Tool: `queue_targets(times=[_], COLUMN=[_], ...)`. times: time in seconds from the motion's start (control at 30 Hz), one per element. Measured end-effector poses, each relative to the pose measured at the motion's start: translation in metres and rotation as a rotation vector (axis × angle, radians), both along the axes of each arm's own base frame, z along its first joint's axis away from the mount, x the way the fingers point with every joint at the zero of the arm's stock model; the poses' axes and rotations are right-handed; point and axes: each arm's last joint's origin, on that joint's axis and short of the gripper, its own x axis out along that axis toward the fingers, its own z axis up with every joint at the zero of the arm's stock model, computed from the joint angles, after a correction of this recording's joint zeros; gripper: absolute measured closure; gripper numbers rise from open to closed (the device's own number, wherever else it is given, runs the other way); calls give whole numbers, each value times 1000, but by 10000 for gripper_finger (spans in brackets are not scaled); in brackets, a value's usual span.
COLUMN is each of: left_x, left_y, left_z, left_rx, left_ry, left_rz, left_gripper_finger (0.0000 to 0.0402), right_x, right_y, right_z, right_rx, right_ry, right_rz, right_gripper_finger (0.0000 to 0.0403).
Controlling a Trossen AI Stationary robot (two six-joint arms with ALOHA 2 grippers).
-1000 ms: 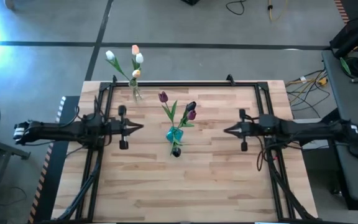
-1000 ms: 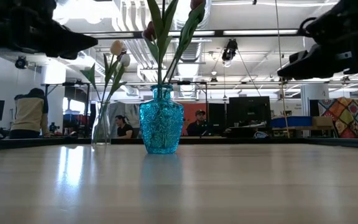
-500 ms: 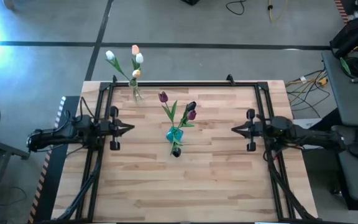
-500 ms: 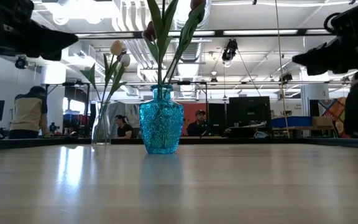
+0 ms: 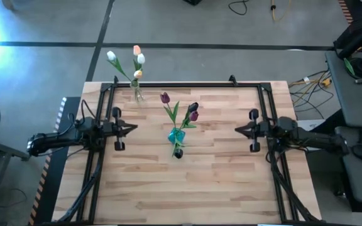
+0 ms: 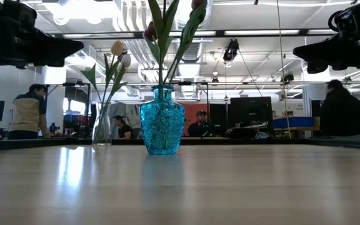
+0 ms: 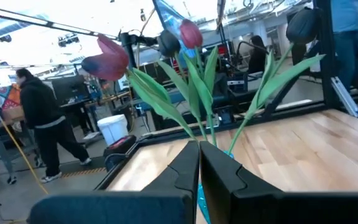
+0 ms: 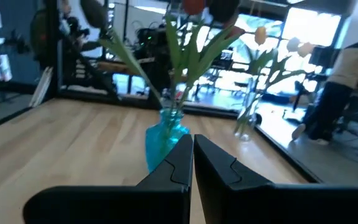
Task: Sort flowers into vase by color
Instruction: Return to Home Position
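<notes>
A blue glass vase (image 5: pixel 177 135) stands upright on its base near the table's middle and holds four tulips, two purple-maroon and two near-black. A clear glass vase (image 5: pixel 137 93) stands near the far left edge with white and cream-peach tulips (image 5: pixel 138 56). The blue vase (image 6: pixel 162 128) and clear vase (image 6: pixel 101 131) also show in the low view. My left gripper (image 5: pixel 136 129) is shut and hovers left of the blue vase, holding nothing. My right gripper (image 5: pixel 236 130) is shut and hovers to the vase's right, also with nothing in it. Both point level toward the middle.
A black metal frame (image 5: pixel 187 84) runs along the table's far edge and down both sides. Bare wooden tabletop (image 5: pixel 187 182) lies near the front. People (image 6: pixel 29 112) stand and move in the room beyond the table.
Both arms have drawn back from the middle, the left gripper toward the table's left edge and the right gripper toward the right edge, both staying shut. The vases and flowers have not moved.
</notes>
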Motion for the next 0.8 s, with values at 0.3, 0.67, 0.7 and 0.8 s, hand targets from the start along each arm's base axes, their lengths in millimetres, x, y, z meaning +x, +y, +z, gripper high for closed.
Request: queue_targets(times=[0.3,0.67,0.7,0.8], left_x=[-1,-2,-2,-2], left_y=[9,12,12,13], left_z=[-8,-6,-7,-7], left_rx=[-66,-75,-77,-90], left_ry=[72,49,54,58], left_rz=[34,34,43,62], left_gripper_finger=[401,401,401,401], right_x=[-3,-7,-7,-8], right_y=[-13,-27,-27,-29], right_z=[0,0,0,-3], right_rx=[4,52,43,11], right_ry=[1,-10,-6,27], right_rz=[-147,-345,-370,-441], right_gripper_finger=[394,394,394,394])
